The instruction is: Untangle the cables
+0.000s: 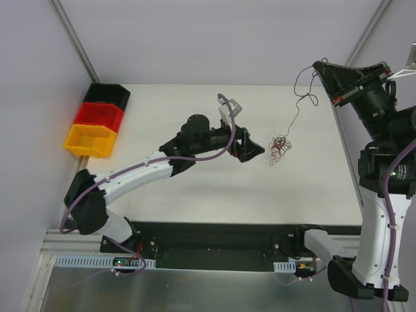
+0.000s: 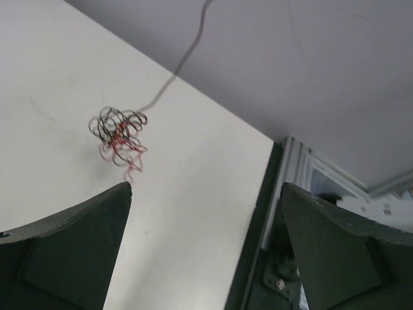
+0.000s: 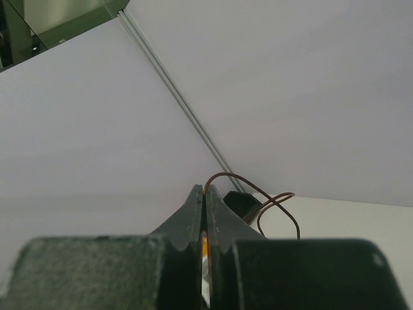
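**White table, grey walls: one knot of cables between my two grippers**

White table (image 1: 195,195) runs under me, with plain grey walls (image 1: 208,39) behind it. At its far left corner stand three bins (image 1: 97,123), set one against the next: black, red and yellow, well apart from everything else. I have two arms, one on each side.

My left gripper (image 1: 258,151) reaches out over the middle of the table, jaws spread wide. Just to its right is the single tangle of cables (image 1: 279,148), a small knot of dark red and black loops. From my left wrist, the knot sits ahead of my open fingers (image 2: 71,245) and towards the left one, touching neither. Whether it rests on the table or hangs just above it I cannot tell.

One thin strand (image 1: 297,107) climbs from the knot up and to the right, to my right gripper (image 1: 320,66), raised high near the table's right edge. Its jaws are pressed together, pinching that strand at the tips. Two brown loops (image 3: 226,174) curl out beside them in my right wrist view.
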`<act>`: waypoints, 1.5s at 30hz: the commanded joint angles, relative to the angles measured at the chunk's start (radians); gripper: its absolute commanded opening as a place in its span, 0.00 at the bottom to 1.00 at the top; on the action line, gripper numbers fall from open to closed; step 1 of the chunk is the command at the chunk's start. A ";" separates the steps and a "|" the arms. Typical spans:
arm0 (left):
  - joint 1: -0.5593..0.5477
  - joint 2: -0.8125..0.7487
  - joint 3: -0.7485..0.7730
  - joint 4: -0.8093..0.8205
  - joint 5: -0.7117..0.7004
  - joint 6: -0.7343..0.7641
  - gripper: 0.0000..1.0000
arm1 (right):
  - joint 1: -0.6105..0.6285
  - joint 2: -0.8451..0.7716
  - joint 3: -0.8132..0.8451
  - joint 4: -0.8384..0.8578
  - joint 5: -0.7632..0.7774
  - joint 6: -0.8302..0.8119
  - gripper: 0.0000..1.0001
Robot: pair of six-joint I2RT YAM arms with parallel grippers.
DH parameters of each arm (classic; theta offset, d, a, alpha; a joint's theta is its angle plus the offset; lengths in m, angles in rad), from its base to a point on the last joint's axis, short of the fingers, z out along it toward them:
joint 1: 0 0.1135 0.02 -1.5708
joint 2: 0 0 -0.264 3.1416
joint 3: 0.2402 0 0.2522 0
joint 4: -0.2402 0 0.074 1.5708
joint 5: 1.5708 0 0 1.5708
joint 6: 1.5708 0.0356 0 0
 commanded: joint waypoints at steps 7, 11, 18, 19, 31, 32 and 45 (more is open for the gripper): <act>-0.116 0.554 0.476 0.189 -0.187 0.081 0.98 | 0.006 -0.017 0.029 0.176 -0.030 0.226 0.00; -0.114 0.710 0.604 0.126 -0.171 0.041 0.76 | 0.005 -0.002 0.098 0.190 -0.013 0.289 0.01; -0.091 0.832 0.639 -0.053 -0.245 0.076 0.42 | 0.006 0.116 0.413 0.132 0.030 0.320 0.00; -0.082 0.839 0.639 -0.075 -0.243 0.087 0.41 | 0.005 0.142 0.493 0.132 0.031 0.329 0.00; -0.004 0.582 0.416 -0.211 -0.224 0.152 0.65 | 0.005 0.079 0.292 0.161 0.054 0.214 0.01; 0.011 0.541 0.391 -0.210 -0.173 0.139 0.72 | 0.006 0.065 0.252 0.163 0.051 0.206 0.00; 0.153 -0.067 0.093 -0.333 0.074 0.026 0.89 | 0.199 -0.013 -0.016 0.241 0.038 0.160 0.00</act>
